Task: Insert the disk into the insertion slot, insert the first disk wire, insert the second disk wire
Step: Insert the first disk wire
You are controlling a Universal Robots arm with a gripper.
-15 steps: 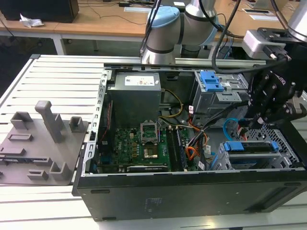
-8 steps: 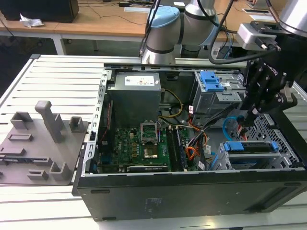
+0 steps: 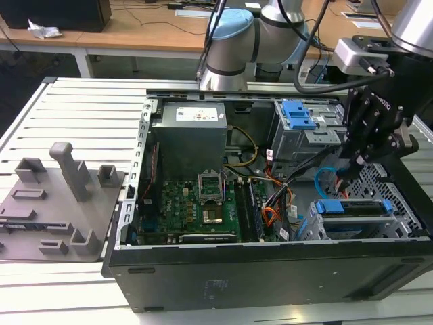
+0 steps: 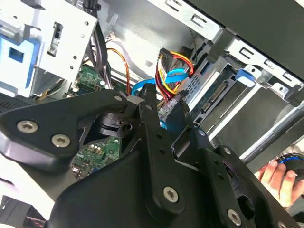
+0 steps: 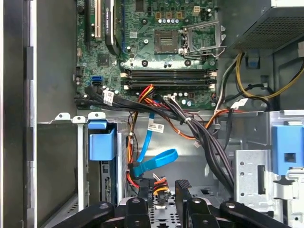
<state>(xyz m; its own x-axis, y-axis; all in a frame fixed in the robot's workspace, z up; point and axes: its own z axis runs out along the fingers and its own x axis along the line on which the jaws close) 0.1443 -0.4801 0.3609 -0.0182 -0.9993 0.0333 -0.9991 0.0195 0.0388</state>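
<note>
2 fingers [image 5: 143, 194] of the gripper [image 5: 163, 184] stand apart at your nearest point. They bracket a red, yellow and black wire bundle [image 5: 160, 191]; contact with it cannot be confirmed.

Just beyond, you have the blue data cable [image 5: 152, 161], a flat ribbon lying in a loop. Assessment: both wires are light and limp along their run and would likely twist or spring if pinched there. The hard plastic plug at the end is the sound place to take hold, squarely across its flat faces. The contacts are probably delicate, so a skewed grip is a risk.

Further on, the disk [image 3: 353, 207] sits in its blue carrier inside the insertion slot [image 3: 377, 181], at the case corner on the exterior view's right. Assessment: it is dense and rigid; bear on the carrier's edges, not the drive's face.

Beyond that lie the motherboard [image 3: 193, 203] and the blue-latched cage [image 3: 298, 118]. A person's hand [image 4: 278, 175] is noted near the case edge in the second wrist view.
</note>
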